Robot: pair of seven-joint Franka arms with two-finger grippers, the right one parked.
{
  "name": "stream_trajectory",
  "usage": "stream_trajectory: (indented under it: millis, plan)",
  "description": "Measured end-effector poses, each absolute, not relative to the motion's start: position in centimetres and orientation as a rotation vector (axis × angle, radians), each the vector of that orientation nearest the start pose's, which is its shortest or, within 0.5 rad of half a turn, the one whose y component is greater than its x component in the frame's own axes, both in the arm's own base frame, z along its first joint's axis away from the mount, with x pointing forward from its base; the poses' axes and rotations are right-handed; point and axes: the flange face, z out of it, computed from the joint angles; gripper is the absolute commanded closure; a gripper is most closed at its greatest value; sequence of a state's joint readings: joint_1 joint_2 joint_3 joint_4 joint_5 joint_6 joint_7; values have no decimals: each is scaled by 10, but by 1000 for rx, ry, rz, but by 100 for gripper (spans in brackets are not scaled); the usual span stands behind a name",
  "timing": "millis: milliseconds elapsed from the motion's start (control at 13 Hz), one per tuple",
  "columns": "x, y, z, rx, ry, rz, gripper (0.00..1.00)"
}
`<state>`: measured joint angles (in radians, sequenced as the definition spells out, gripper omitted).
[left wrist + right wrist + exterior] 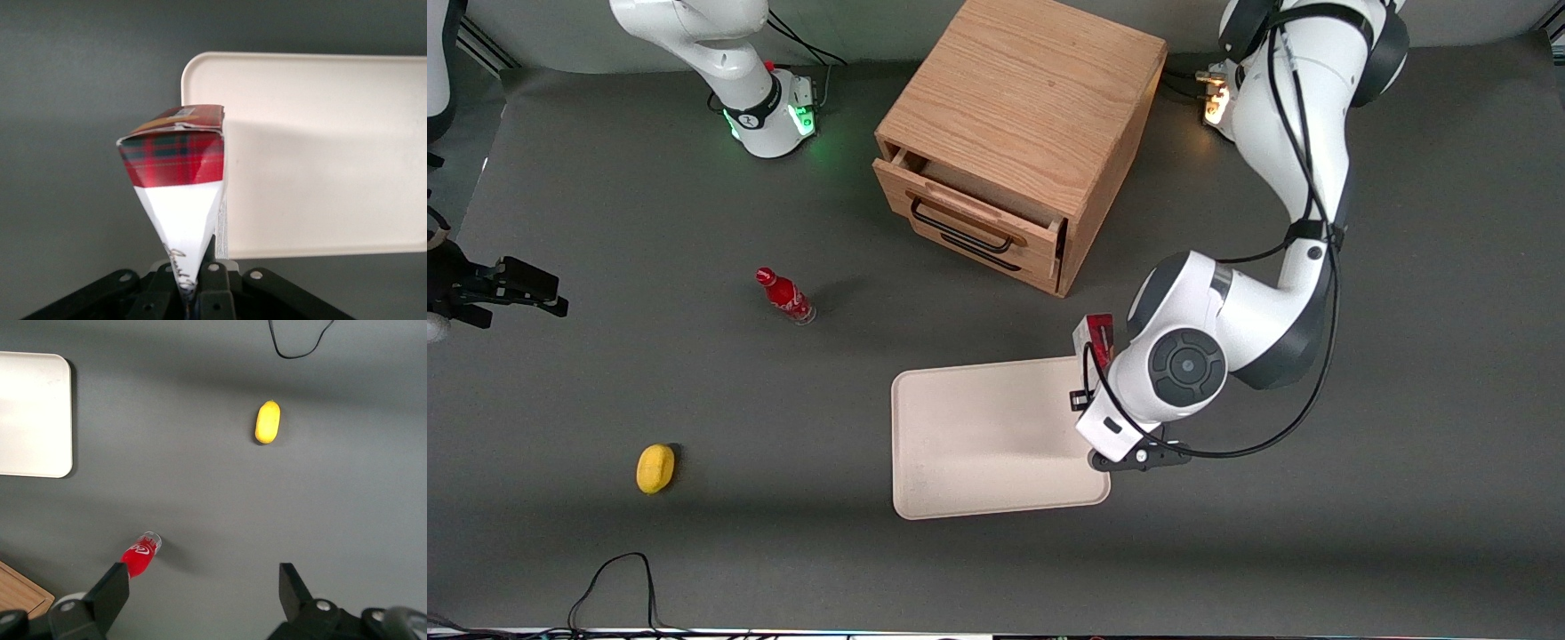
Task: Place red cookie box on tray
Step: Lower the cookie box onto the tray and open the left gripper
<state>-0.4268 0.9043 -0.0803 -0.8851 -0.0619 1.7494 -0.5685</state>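
The jaws of the left arm's gripper [193,293] are clenching the red cookie box [179,173] by its white end, the two fingers [215,280] pressing close together on the thin carton so that its tartan-printed end is sticking straight out away from the wrist. In the wrist view the box is hanging above the edge of the tray [320,133], partly over the beige tray and partly over the grey surface [80,133] beside it. It is not resting on anything.

In the front view the gripper [1089,400] is hovering at the tray's [978,436] edge toward the working arm's end of the surface, with the arm's bulky white wrist covering most of it. Only the red tip of the cookie box [1100,334] is peeking out past the wrist, just above the tray's corner farther from the front camera.

Nearer the front camera and toward the parked arm's end, a yellow lemon [655,468] is lying on the surface [1405,498]. Farther off, a small red bottle [784,296] is standing well apart from the tray. Farthest from the camera, a wooden drawer cabinet [1032,116] is sitting with its top drawer [969,213] slightly pulled out.
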Motion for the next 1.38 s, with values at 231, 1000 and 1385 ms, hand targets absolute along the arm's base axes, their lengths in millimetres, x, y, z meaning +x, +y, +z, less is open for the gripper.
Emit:
stream_trajectory:
  millis: [231,1000,1385]
  plan:
    - [696,-362,323,-3237,-180,114,100]
    - [693,-381,248,-3219,-142,102,1]
    - [693,-383,250,-3217,-131,72,0]
